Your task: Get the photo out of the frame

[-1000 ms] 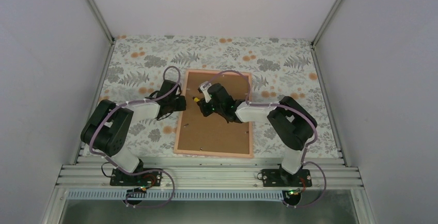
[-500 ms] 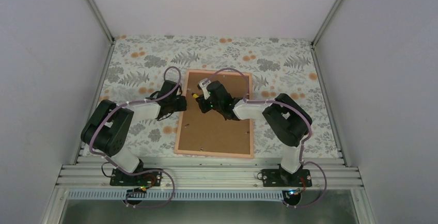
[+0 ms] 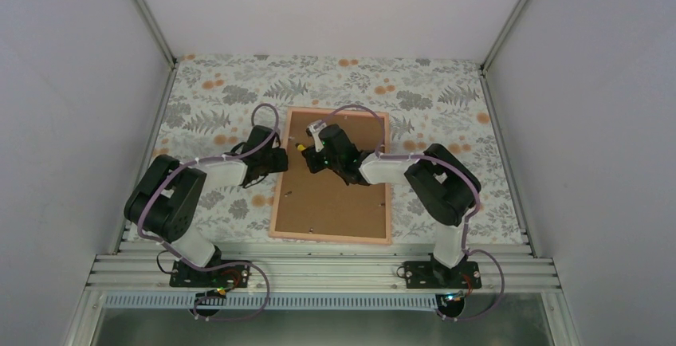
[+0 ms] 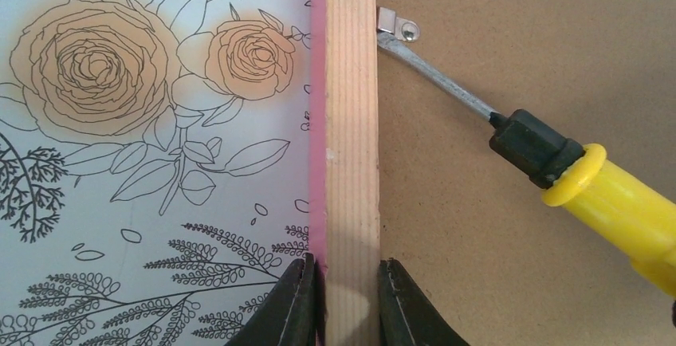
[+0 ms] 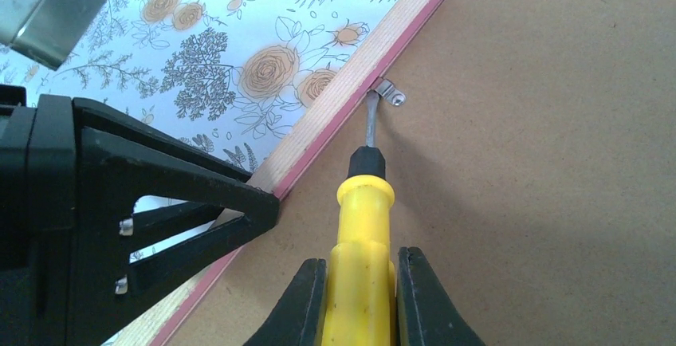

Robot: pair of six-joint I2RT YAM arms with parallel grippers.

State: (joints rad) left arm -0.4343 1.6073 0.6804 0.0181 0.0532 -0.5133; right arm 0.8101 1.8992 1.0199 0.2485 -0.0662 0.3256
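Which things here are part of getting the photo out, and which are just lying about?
In the job:
- frame, clamped by left gripper
- backing panel
- metal clip
- screwdriver, held by right gripper

Just there:
- floral tablecloth

I'm looking into a robotics lab cell — plain white panel walls (image 3: 72, 83) are closing in three sides, aluminium posts (image 3: 148, 17) are running up the corners, and a slotted aluminium rail (image 3: 319, 270) is carrying both arm bases (image 3: 199, 273) at the near edge of a floral-covered table (image 3: 446, 95).
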